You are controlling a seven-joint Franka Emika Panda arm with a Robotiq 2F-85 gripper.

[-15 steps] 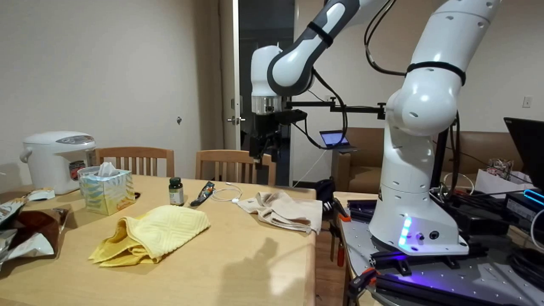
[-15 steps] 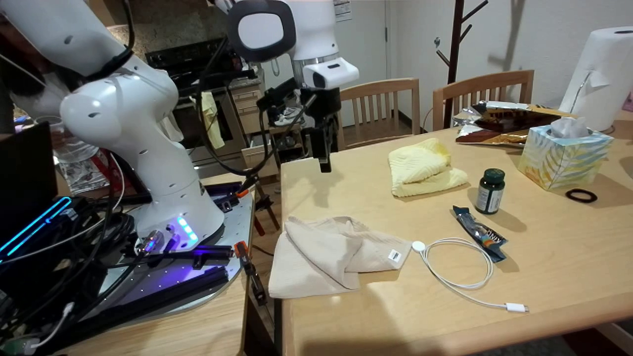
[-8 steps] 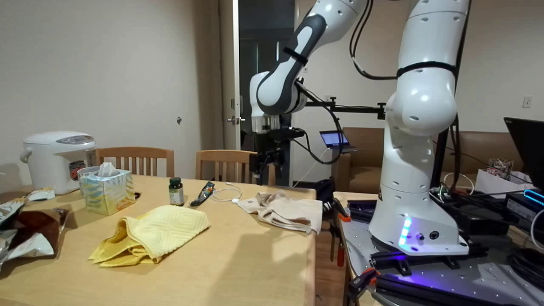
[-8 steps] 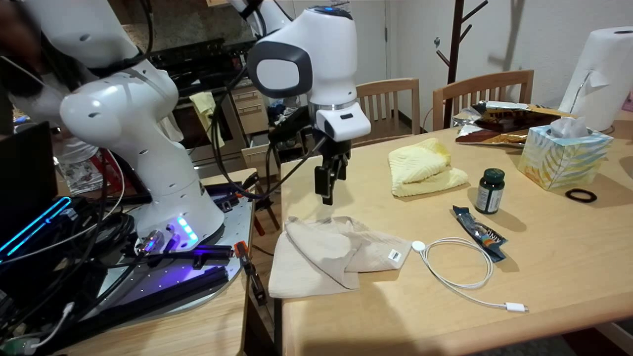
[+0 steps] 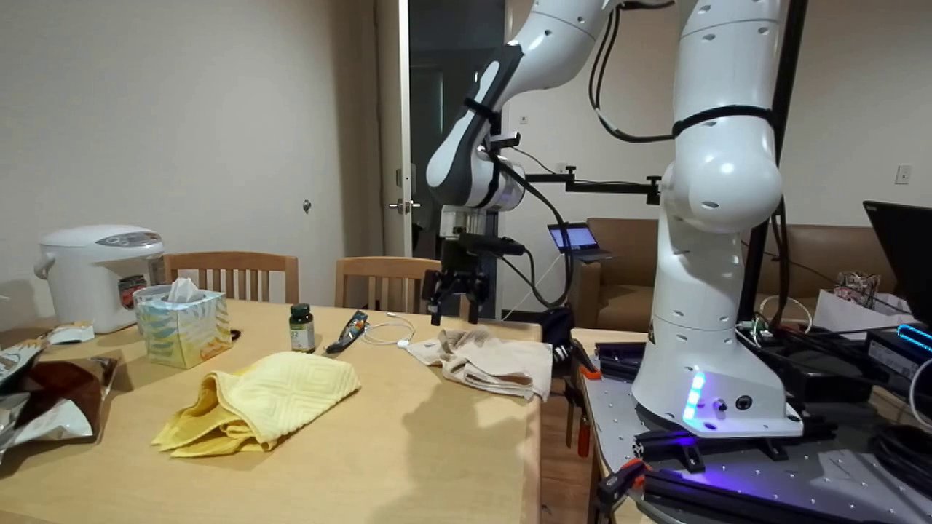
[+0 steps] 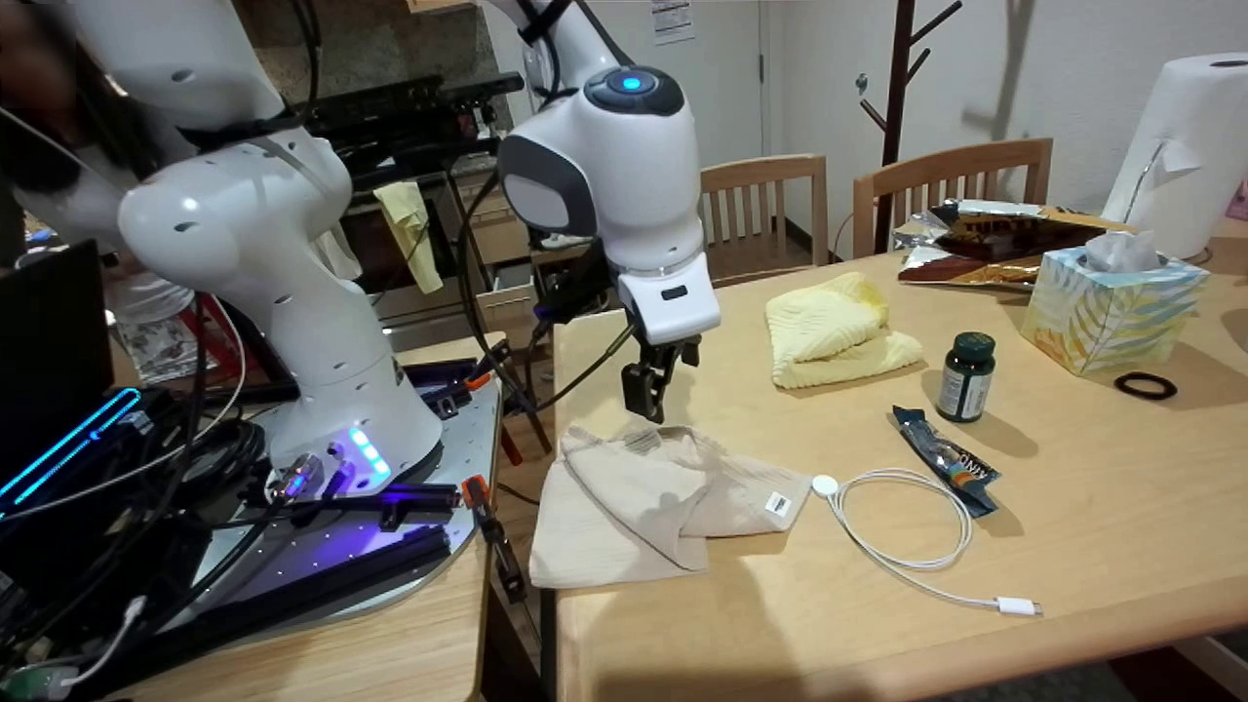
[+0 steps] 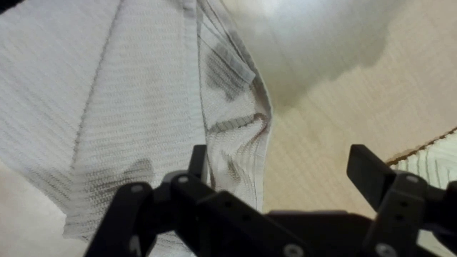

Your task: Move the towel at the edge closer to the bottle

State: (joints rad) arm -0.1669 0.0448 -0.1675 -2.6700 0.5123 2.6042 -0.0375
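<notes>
One beige towel (image 6: 624,517): lying rumpled at the edge of the tabletop (image 6: 1102,507) on the robot's side, its corner with the white tag (image 6: 777,504) pointing inward.

One capped bottle (image 6: 966,378), dark green: standing upright, well apart from that towel.

One wrapped bar (image 6: 946,463), one white cable (image 6: 825,486): lying roughly between the two, the cable's round end sitting just beside the tagged corner.

One yellow towel (image 6: 834,331): lying folded near the bottle; I am not counting it as the target.

One claw (image 5: 454,317): hanging above the beige towel's border, its fingers (image 7: 371,178) standing wide apart and holding nothing. In the wrist view one finger is showing over the towel's folded edge, the other over the tabletop beside it.

Step in hand: I am judging this to be the approach, with no grip being taken yet.

Next move: calling for a descent and a small shift, so both fingers are straddling a raised fold before closing; then lifting clear of the cable toward the bottle.
</notes>
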